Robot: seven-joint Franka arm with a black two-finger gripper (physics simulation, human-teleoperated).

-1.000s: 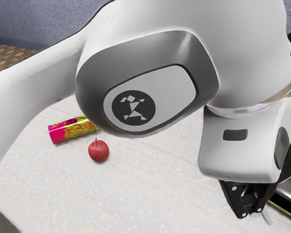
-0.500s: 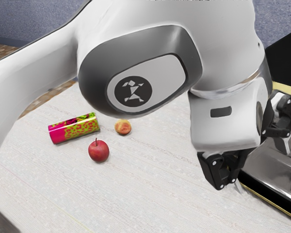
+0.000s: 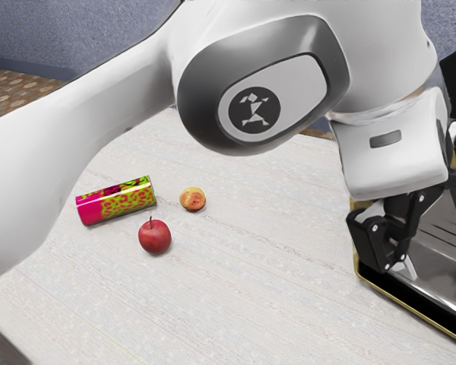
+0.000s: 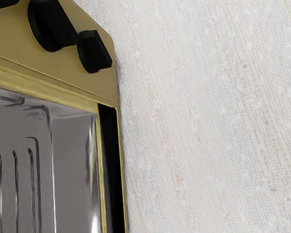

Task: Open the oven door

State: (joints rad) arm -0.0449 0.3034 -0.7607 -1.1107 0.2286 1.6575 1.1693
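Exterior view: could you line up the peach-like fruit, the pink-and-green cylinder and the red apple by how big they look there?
Largest to smallest:
1. Pink-and-green cylinder, clearly the biggest
2. Red apple
3. Peach-like fruit, somewhat smaller than the apple

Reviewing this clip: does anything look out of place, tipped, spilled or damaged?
One mild oddity: the pink-and-green cylinder lies on its side on the table, near the apple. It may have tipped, or been laid that way. No spill shows around it, and the apple has no visible damage.
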